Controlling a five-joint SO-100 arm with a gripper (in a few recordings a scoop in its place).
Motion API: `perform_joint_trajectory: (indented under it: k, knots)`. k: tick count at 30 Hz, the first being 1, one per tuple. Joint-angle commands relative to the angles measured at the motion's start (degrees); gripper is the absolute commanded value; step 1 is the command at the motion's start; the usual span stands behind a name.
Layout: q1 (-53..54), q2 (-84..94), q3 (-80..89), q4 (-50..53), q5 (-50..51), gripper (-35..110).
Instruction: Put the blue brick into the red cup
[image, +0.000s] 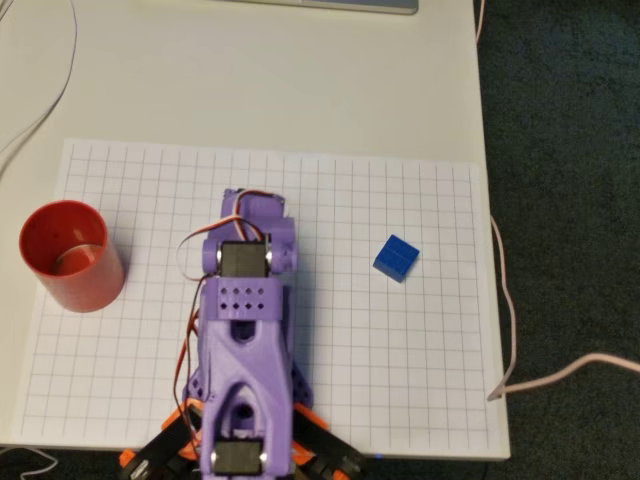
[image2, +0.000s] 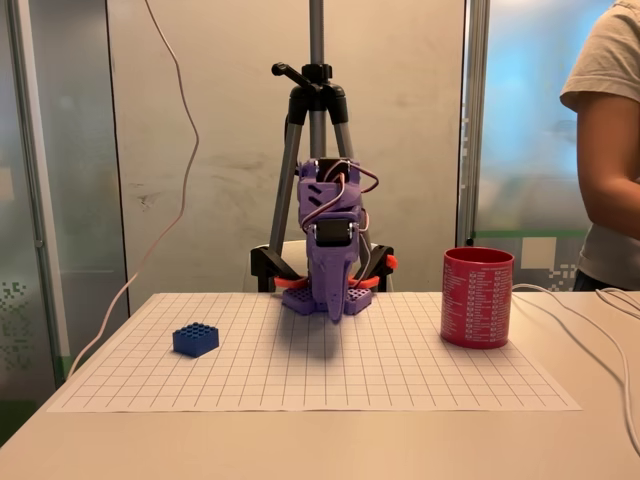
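Blue brick (image2: 195, 339), loose on the gridded sheet (image2: 300, 375) on the desk (image2: 300, 440), well apart from the upright red cup (image2: 477, 297); purple claw (image2: 333, 300) between them, pointed downward, seemingly closed and empty; nothing yet done, grasp and transfer remaining.

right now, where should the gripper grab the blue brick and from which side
Probably from straight above, fingers closing on two opposite flat side walls of the blue brick. It lies flat on the grid paper, studs up, with open space all round, so a top-down approach looks clear. In the overhead view it sits turned against the grid lines, so the gripper would likely need to rotate to match.
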Motion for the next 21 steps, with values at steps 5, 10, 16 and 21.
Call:
perform_joint_trajectory:
  k: [5,10,16,21]
  knots:
    - [11.2,-6.2,-31.2,7.1,-6.4,0]
    - [20.7,-24.9,-60.8,21.4,-8.3,0]
    - [33.5,-41.8,-72.8,30.6,-11.6,0]
    - [34.2,-52.6,-66.3,27.1,-10.5,0]
